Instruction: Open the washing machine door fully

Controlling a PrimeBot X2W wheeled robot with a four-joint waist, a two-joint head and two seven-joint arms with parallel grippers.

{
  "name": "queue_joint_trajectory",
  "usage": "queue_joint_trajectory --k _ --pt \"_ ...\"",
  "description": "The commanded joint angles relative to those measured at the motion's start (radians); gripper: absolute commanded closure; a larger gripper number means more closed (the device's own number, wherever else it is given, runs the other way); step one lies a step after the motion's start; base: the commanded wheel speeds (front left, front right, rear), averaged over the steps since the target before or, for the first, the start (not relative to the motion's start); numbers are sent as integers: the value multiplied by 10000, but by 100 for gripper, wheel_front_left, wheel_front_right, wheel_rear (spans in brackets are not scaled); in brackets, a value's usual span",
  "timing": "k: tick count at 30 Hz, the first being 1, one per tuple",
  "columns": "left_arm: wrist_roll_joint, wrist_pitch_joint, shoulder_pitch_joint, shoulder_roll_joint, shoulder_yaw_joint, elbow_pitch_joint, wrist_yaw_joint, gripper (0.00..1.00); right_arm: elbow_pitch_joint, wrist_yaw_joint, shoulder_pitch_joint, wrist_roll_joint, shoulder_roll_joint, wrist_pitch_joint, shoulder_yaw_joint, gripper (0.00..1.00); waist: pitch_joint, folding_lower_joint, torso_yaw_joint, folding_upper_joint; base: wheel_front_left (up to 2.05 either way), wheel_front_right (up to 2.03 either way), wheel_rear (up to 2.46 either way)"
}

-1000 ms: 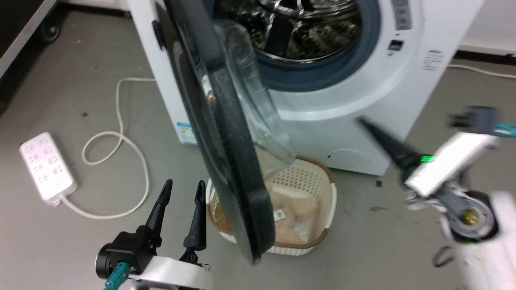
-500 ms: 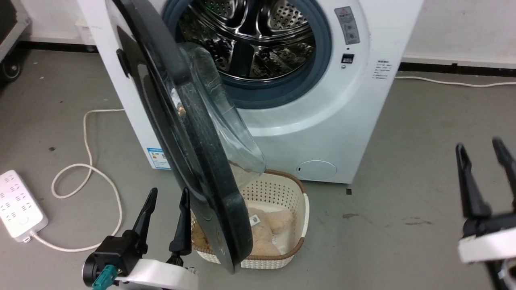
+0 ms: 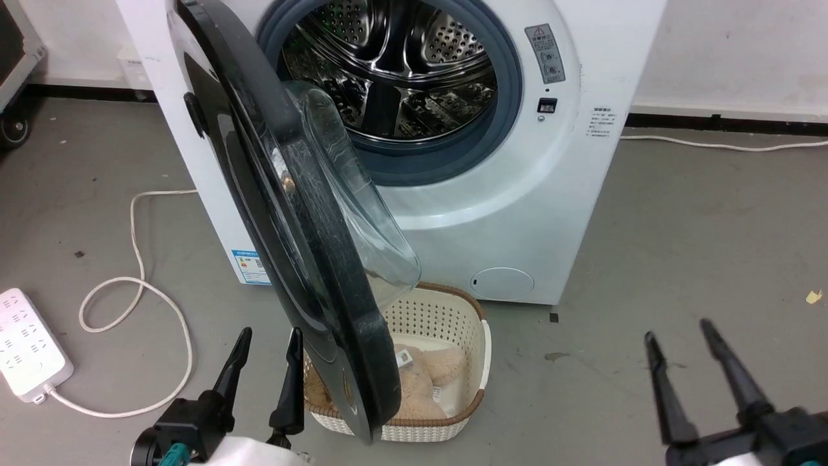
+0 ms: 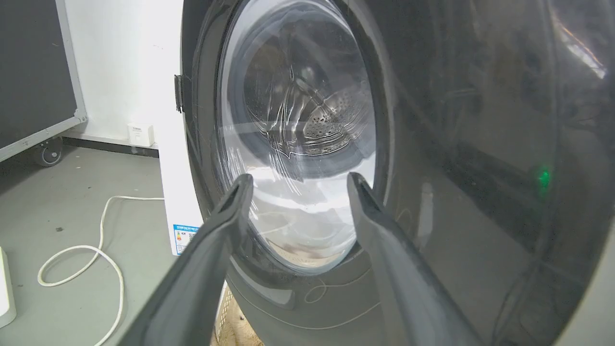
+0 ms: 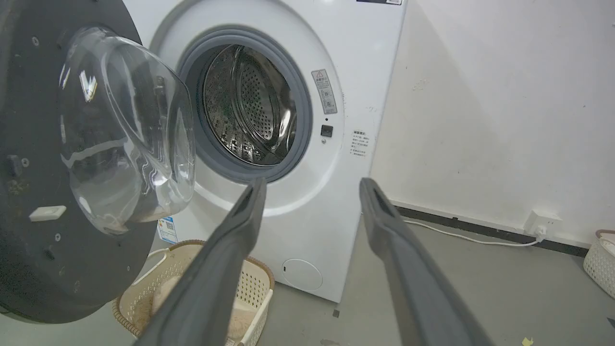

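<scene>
The washing machine (image 3: 517, 213) stands white ahead with its steel drum (image 3: 394, 71) exposed. The washing machine door (image 3: 291, 213), glossy black with a bulging glass bowl (image 3: 349, 213), stands swung out edge-on toward me, hinged at its left. My left gripper (image 3: 270, 338) is open at the lower left, just left of the door's lower rim, touching nothing. Its wrist view faces the door's outer face (image 4: 471, 168) close up. My right gripper (image 3: 679, 329) is open at the lower right, well clear of the machine. The right wrist view looks at the door's inner side (image 5: 43, 192) and the drum (image 5: 250, 110).
A cream basket (image 3: 462, 336) holding tan plush items sits on the floor under the door. A white power strip (image 3: 26, 349) and looped cord (image 3: 139, 304) lie at the left. A cable (image 3: 724, 145) runs along the wall. Bare grey floor (image 3: 698, 246) lies right of the machine.
The head camera has risen and pulled back. My right gripper has drawn back from near the machine's lower right front to the lower right corner. The door angle looks much the same.
</scene>
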Motion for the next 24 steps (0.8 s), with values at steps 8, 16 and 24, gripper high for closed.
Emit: queue_joint_trajectory --k 8,16,24 --pt "90 -51 170 12 26 -12 82 0 323 4 320 -216 102 -139 366 0 -98 1 98 0 0 0 0" --pt "164 -51 22 12 8 -611 87 100 415 4 182 145 105 -170 266 0 -42 1 174 0 0 0 0" --pt "-90 -51 -791 12 670 -3134 429 100 504 4 66 436 105 -177 252 0 -26 1 200 0 0 0 0"
